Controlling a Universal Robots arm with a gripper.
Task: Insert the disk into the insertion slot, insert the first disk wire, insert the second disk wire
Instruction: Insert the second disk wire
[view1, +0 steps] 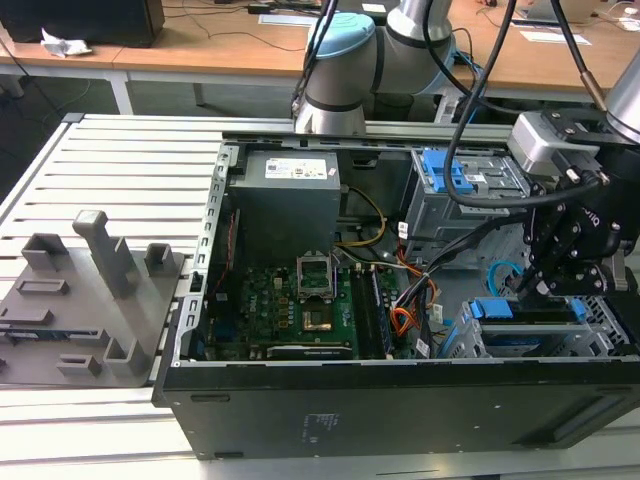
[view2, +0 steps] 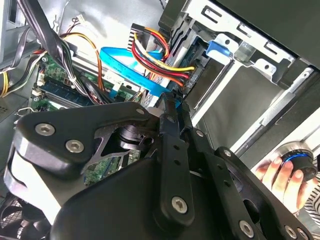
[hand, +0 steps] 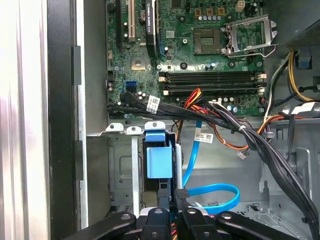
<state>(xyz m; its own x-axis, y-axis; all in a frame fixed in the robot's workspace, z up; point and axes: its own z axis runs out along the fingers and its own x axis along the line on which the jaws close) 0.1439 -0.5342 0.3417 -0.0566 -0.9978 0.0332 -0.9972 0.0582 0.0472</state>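
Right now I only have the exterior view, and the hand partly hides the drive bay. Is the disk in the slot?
Observer: Yes. In the first wrist view the blue carrier sits inside the silver cage.
Operator: And the second wire?
Observer: The light-blue cable loops across the case floor. Its black plug is at the tip of the hand.
Operator: Anyone nearby?
Observer: The second wrist view shows a person's hand on a round, blue-ringed knob outside the case.
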